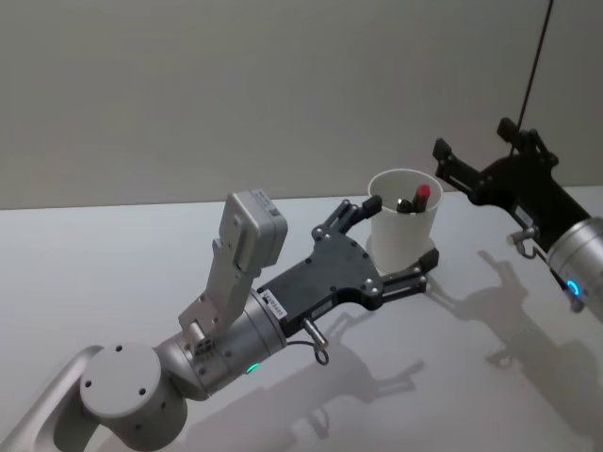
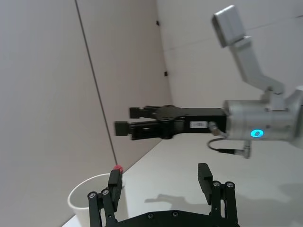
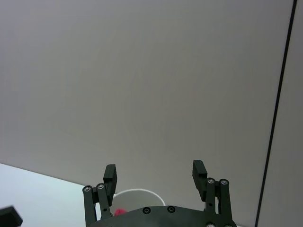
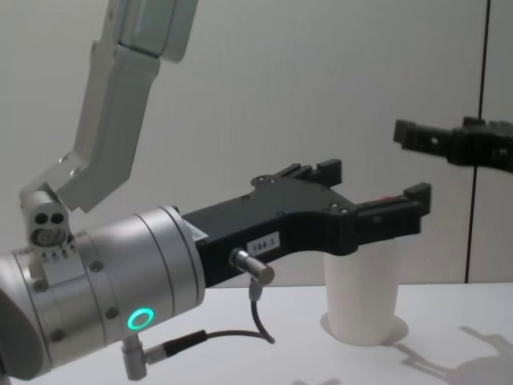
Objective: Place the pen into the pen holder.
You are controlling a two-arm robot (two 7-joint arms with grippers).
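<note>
The pen holder (image 1: 403, 231) is a white paper cup standing upright on the table. The pen (image 1: 420, 196) stands inside it, its red end poking above the rim. My left gripper (image 1: 399, 233) is open at rim height right by the cup, holding nothing. In the left wrist view one of its fingers (image 2: 114, 182) overlaps the cup's rim (image 2: 87, 189), with the pen's red tip (image 2: 117, 168) just above. The chest view shows its near finger (image 4: 405, 210) crossing the cup's (image 4: 362, 297) top. My right gripper (image 1: 474, 141) hovers open, above and to the right of the cup.
A pale table (image 1: 113, 264) runs back to a plain wall. A thin dark vertical strip (image 1: 537, 56) runs down the wall behind the right arm. The left arm's grey wrist (image 4: 104, 305) looms large in the chest view.
</note>
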